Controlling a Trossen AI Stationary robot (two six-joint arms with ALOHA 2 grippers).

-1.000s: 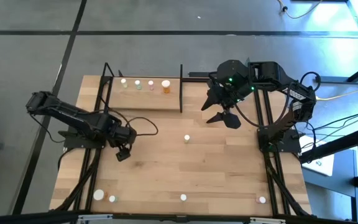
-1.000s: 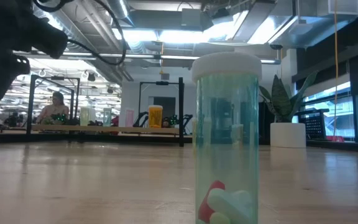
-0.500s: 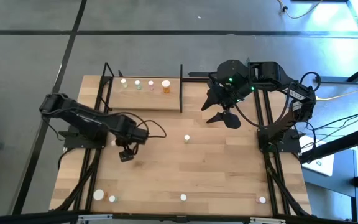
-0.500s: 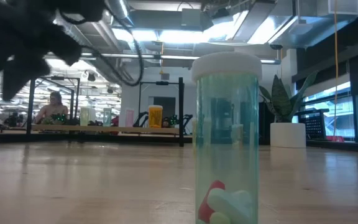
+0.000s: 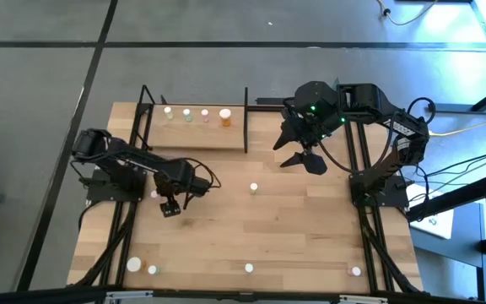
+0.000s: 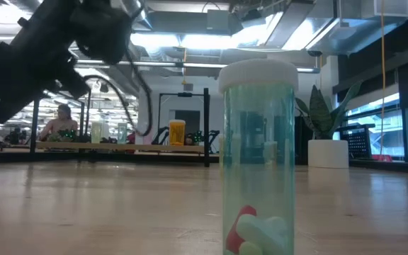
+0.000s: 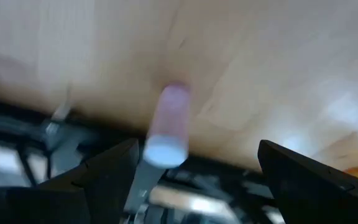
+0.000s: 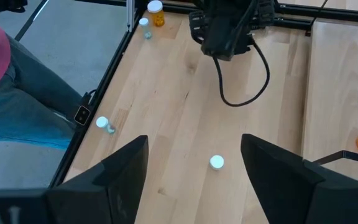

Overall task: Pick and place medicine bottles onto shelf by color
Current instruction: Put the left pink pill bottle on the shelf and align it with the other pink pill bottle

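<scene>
Left end effector (image 5: pixel 170 208) hovers wide open and empty — a pink bottle (image 7: pixel 166 124) stands just ahead, between its fingers' line.

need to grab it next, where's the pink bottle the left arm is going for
In the high view the pink bottle stands on the table's left side, just left of the left hand, below the shelf. The left wrist view shows it ahead of the open fingers.

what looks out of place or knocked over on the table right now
Nothing stands out. Four small white-capped bottles stand in a row on the pale wooden shelf. The loose ones, like the white-capped one mid-table, stand upright. Both pincers are open and hold nothing.
</scene>
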